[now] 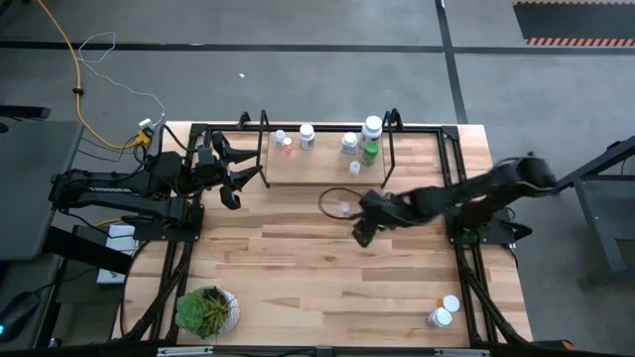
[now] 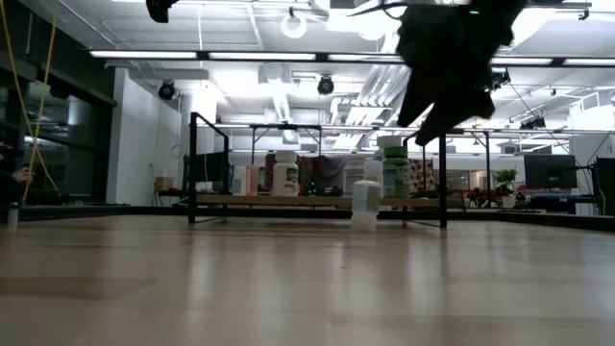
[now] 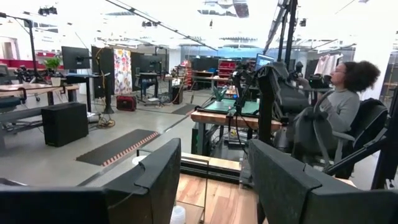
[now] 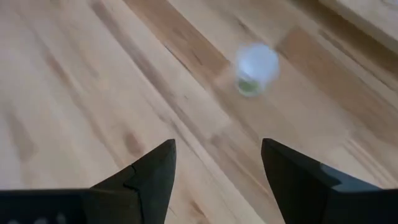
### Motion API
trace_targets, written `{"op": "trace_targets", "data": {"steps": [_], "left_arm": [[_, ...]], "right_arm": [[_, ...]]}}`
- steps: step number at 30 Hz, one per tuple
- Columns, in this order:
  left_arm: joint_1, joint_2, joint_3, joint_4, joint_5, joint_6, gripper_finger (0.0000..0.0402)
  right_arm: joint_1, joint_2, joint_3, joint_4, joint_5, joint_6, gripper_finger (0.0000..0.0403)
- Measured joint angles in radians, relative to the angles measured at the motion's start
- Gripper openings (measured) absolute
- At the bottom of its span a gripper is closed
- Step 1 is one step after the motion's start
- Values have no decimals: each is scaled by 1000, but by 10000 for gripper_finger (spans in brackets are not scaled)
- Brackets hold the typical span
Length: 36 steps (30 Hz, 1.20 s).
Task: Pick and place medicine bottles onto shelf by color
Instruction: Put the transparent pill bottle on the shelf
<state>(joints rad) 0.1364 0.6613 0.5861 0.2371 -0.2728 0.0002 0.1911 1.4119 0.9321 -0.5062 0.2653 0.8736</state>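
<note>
Standing upright on the bare wooden tabletop (image 1: pixel 298 268), just in front of the low light-wood shelf in its thin black wire frame (image 1: pixel 317 169): one small white-capped plastic bottle (image 4: pixel 255 67), green showing below the cap, blurred. Above it and apart, the dark right gripper (image 4: pixel 217 171), fingers spread, nothing between them. On the shelf, several more small bottles, among them a green one with a green cap (image 1: pixel 370 151). At the table's left edge, the left gripper (image 3: pixel 211 177), raised, fingers spread and empty.
</note>
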Motion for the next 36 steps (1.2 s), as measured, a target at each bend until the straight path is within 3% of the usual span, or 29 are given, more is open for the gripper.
{"op": "trace_targets", "data": {"steps": [6,15,24,30,36], "left_arm": [[0,2,0,0,-6,-47,179],[0,3,0,0,-64,-79,179],[0,3,0,0,-64,-77,179],[0,3,0,0,-64,-76,179],[0,3,0,0,-64,-76,179]], "right_arm": [[42,-113,-275,335,126,-162,229],[-41,-21,-472,734,139,-409,229],[-108,201,-466,1030,116,-490,229],[-108,330,-432,1076,68,-515,229],[-120,427,-427,1232,77,-515,229]]}}
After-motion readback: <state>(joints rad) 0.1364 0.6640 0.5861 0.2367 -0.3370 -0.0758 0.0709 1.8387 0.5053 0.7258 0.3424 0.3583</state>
